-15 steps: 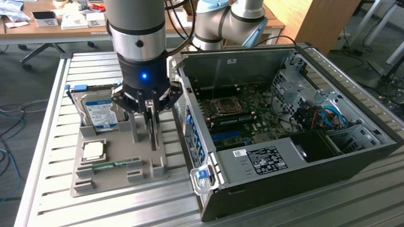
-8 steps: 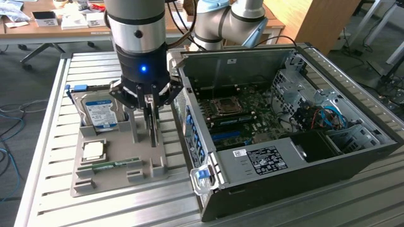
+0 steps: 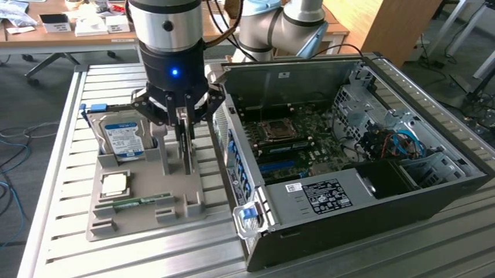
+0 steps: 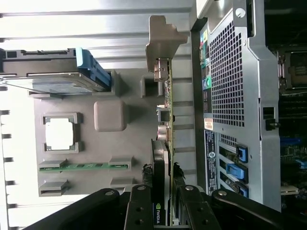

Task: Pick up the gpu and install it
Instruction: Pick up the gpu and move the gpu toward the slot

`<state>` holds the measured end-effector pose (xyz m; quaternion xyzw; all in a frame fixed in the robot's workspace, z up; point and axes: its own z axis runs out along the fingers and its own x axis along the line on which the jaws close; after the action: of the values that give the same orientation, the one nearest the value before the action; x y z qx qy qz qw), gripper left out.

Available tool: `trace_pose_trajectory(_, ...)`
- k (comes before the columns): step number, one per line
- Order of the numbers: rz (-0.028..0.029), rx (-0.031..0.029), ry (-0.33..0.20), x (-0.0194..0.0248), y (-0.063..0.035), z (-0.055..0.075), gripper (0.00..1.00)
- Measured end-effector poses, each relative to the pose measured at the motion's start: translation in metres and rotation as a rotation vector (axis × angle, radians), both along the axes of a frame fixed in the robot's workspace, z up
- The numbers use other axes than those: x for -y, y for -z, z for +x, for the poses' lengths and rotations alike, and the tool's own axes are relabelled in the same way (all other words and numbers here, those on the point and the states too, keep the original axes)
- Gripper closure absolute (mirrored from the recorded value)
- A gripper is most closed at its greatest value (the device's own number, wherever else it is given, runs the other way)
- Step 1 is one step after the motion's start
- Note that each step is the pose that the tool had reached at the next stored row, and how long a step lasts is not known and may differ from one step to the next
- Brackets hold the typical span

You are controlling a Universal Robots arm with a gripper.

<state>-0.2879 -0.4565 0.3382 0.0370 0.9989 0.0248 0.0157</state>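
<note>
The gripper (image 4: pixel 164 194) is clamped on the gpu (image 4: pixel 167 91), standing on edge at the grey tray (image 4: pixel 132 143). It may be slightly lifted.

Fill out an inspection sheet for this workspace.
Surface: slatted metal table.
Job's things: gpu upright on edge in grey tray; open PC case beside it.
Clutter: hard drive, CPU, memory stick in tray.
Gripper: shut on gpu from above.
Cables: blue cables inside case; loose cables on floor.
Surroundings: desk with boxes behind.
</note>
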Motion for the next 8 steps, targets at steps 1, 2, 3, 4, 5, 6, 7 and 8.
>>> trace_pose_trajectory(1, 0.0, 0.0001, 0.0, 0.0, -0.0018, 0.0, 0.73)
trace_pose_trajectory(2, 0.0, 0.0003, 0.0, 0.0, -0.0036, 0.0, 0.73)
trace_pose_trajectory(3, 0.0, 0.0004, 0.0, 0.0, -0.0053, 0.0, 0.73)
trace_pose_trajectory(4, 0.0, 0.0004, 0.0, 0.0, -0.0072, 0.0, 0.73)
trace_pose_trajectory(5, 0.0, 0.0005, 0.0, 0.0, -0.0088, 0.0, 0.73)
trace_pose_trajectory(6, -0.0001, 0.0006, 0.0, 0.0, -0.0104, 0.0, 0.73)
trace_pose_trajectory(7, 0.0, 0.0007, 0.0, 0.0, -0.0117, 0.0, 0.73)
trace_pose_trajectory(8, 0.0, 0.0008, 0.0, 0.0, -0.0124, 0.0, 0.73)
